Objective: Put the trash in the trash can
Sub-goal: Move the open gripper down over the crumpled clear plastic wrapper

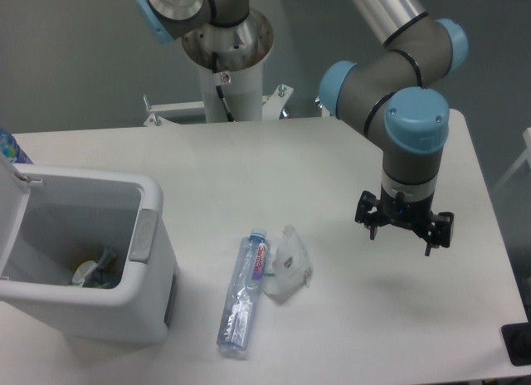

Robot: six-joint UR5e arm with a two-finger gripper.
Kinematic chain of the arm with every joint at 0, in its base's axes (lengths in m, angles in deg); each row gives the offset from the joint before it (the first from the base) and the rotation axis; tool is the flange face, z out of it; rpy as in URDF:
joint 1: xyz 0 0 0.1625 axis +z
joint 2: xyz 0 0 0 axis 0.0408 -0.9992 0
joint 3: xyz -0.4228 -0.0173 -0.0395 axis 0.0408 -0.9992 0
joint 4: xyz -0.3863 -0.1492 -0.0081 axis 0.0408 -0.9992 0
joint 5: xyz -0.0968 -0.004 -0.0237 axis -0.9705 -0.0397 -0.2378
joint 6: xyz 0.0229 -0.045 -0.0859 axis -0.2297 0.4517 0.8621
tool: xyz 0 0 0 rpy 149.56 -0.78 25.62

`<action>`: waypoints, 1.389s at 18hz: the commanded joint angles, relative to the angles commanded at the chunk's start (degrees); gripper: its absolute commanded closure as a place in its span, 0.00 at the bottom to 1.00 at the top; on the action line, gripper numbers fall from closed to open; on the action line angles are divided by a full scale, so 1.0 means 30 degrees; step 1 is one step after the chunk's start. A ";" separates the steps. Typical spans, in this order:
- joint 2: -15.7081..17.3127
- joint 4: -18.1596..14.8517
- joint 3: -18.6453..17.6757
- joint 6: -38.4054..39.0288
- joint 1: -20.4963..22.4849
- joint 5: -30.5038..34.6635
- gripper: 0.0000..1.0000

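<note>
My hand (404, 227) hangs open and empty above the white bench (348, 153); the crushed clear plastic bottle (245, 290) lies leftward, long axis running near-to-far, beside the crumpled wrapper (289, 265).

Trash can (124, 306): lid cut by the edge at 9 o'clock; contents unclear.
Blue bottle (10, 146): mostly cropped.
Pincer (404, 236): fingers wide open.
Arm (390, 20): cut at 12 o'clock.

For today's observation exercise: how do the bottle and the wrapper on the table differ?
The bottle is long and narrow; the wrapper is smaller and crumpled. The bottle has a blue cap and red-lettered label; the wrapper is plain whitish-clear. Both lie side by side, outside the bin.
</note>
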 joint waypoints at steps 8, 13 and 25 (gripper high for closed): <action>0.0234 0.0351 -0.1052 0.0117 -0.0029 -0.0088 0.00; 0.0381 0.2370 -0.3189 0.0263 -0.0554 -0.0117 0.00; 0.1495 0.2373 -0.5860 0.0293 -0.2547 -0.0059 0.00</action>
